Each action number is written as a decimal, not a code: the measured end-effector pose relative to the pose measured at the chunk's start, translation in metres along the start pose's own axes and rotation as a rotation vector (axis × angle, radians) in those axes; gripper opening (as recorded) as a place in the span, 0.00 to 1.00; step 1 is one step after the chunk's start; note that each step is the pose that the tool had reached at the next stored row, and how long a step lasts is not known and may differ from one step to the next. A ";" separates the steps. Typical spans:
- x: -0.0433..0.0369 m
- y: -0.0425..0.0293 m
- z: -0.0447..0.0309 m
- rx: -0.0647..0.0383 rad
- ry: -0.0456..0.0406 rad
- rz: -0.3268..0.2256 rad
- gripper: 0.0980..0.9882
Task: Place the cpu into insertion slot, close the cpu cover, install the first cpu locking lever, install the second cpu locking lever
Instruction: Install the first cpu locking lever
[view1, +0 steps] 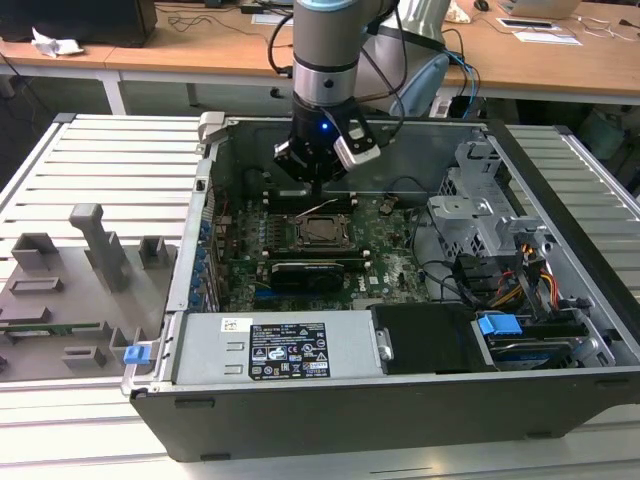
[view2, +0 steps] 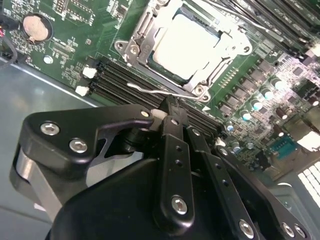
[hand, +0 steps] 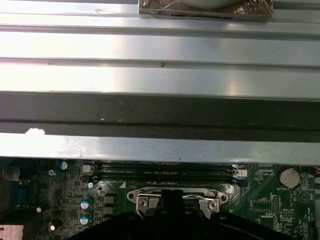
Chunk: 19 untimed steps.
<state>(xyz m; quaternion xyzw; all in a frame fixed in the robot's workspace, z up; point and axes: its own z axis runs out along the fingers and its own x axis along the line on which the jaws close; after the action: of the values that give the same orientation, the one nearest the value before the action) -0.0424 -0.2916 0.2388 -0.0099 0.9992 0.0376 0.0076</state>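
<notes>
My gripper (view2: 174, 107), clenched empty, hovers just beside a wire locking lever (view2: 147, 90); the cpu (view2: 186, 44) sits in the insertion slot (view2: 172, 75) under the closed cpu cover (view2: 142, 37), latching seemingly left.

The cpu (view2: 187, 47), a pale square, lies flat in the insertion slot (view1: 297, 232). The silvery cpu cover (view2: 145, 42) is closed, framing it. 1 thin wire locking lever (view2: 147, 90) slants along the slot's 12 o'clock edge in the exterior view.
</notes>
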 end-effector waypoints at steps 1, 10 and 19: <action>-0.0013 0.0001 0.0009 0.000 -0.0001 0.000 0.01; -0.0078 0.0021 0.0106 0.000 -0.0002 0.000 0.01; -0.0117 0.0037 0.0128 0.000 0.0000 0.000 0.01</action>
<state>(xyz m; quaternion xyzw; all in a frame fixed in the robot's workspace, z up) -0.0306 -0.2868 0.2265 -0.0098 0.9992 0.0376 0.0076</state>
